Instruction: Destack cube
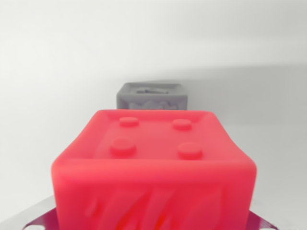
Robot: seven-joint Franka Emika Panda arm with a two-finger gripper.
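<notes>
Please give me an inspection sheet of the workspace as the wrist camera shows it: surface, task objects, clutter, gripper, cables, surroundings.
Surface: plain white tabletop, bare where visible.
Job's things: red cube close to the camera, four round studs on its top face; grey cube behind it, farther away, partly hidden by the red one. Whether anything lies under the red cube cannot be told.
Clutter: nothing seen.
Grippers: metallic parts show at both bottom corners beside the red cube; fingertips not in view, but the gripper is shut, holding the red cube.
Cables: nothing seen.
Surroundings: pale blank background, no wall detail or person visible.
</notes>
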